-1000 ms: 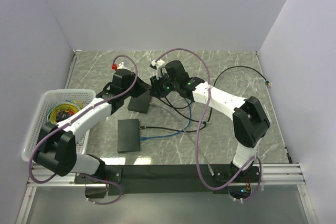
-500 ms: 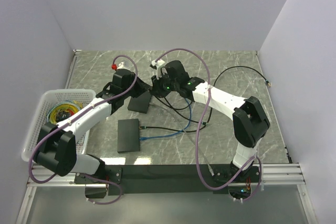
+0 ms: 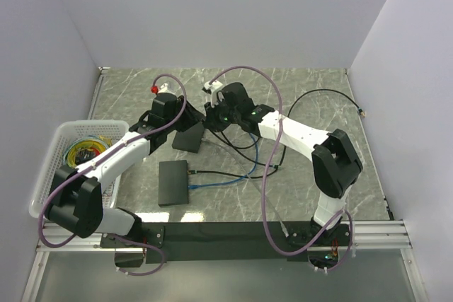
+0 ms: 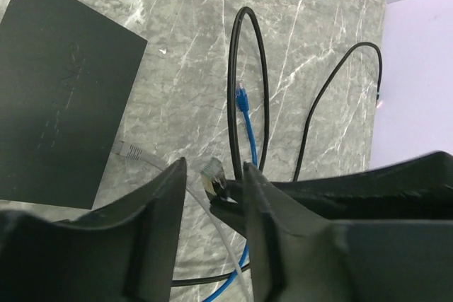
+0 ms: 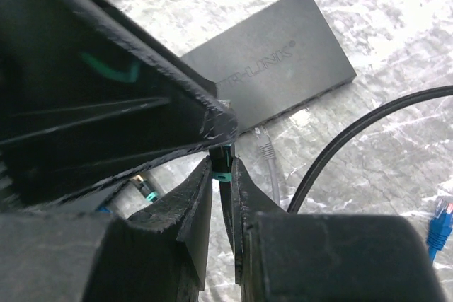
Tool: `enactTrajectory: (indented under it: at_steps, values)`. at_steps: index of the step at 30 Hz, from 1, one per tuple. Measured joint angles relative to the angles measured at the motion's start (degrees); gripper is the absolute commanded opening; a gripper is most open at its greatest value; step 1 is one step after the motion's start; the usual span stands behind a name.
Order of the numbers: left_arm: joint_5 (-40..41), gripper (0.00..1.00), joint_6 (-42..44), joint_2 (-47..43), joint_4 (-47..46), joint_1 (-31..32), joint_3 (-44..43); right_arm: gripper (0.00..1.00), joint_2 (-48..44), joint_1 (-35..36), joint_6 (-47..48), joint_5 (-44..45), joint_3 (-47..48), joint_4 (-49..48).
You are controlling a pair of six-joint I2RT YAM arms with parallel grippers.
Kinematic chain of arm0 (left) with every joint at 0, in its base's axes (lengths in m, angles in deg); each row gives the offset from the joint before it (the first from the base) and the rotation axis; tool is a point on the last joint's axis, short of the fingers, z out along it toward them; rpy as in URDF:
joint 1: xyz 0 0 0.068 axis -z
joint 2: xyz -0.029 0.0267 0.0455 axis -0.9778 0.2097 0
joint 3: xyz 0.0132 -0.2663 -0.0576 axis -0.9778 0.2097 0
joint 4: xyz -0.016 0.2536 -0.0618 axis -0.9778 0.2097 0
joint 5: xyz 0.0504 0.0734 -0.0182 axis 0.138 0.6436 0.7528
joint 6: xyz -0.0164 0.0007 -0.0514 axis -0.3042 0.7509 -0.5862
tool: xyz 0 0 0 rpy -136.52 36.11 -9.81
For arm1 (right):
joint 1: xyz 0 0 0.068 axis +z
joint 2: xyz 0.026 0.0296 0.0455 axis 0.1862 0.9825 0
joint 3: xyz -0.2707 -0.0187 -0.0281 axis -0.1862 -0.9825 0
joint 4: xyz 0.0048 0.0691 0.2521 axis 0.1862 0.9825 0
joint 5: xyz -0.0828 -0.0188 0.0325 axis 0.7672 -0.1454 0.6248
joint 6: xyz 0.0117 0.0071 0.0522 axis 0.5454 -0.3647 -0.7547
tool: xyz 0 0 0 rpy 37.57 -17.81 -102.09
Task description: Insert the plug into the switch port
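A black switch [image 3: 187, 140] lies flat on the marble table just below both grippers; it also shows in the left wrist view [image 4: 56, 97] and, with its dark lettering, in the right wrist view [image 5: 276, 68]. My right gripper [image 3: 210, 115] [image 5: 221, 164] is shut on a black cable with a teal band, just behind its plug [image 4: 211, 172]. The plug's clear tip sticks up between the fingers of my left gripper [image 3: 192, 120] [image 4: 212, 167], which is open with a gap on both sides of the plug. The switch's ports are hidden.
A grey cable's plug [image 4: 131, 152] [image 5: 267, 150] lies at the switch's edge. A second black switch [image 3: 173, 182] with a blue cable [image 3: 219, 178] lies nearer. A loose blue plug [image 4: 243, 95], black cable loops [image 3: 333, 93] and a white basket [image 3: 64, 129] of cables at the left.
My right gripper has edged slightly left toward the left gripper. My left gripper has opened.
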Motion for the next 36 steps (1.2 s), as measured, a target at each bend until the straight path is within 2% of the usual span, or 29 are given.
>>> enactTrajectory:
  at_steps: [4, 9, 16, 22, 29, 36]
  values:
    - [0.0, 0.60, 1.2, -0.2, 0.4, -0.5, 0.0, 0.00, 1.3, 0.0, -0.4, 1.7, 0.0, 0.0]
    - [0.0, 0.69, 2.8, -1.6, 0.9, -3.3, 0.4, 0.00, 4.7, 0.0, -1.6, 3.9, 0.0, 0.9]
    - [-0.1, 0.69, 5.0, -3.3, -0.1, -10.7, 2.8, 0.00, 10.2, 0.0, -3.2, 8.5, 0.2, 3.1]
    - [-0.2, 0.70, 9.2, -1.2, -3.3, -14.4, 4.7, 0.00, 15.6, -0.5, -3.5, 11.5, 3.3, 6.1]
    - [-0.6, 0.68, 13.0, 8.8, -9.6, -16.7, 4.7, 0.00, 17.9, -2.0, -3.6, 12.6, 7.8, 7.8]
    - [-3.2, 0.66, 13.9, 20.6, -12.0, -16.8, 2.0, 0.00, 19.7, -2.3, -3.2, 12.5, 10.2, 7.7]
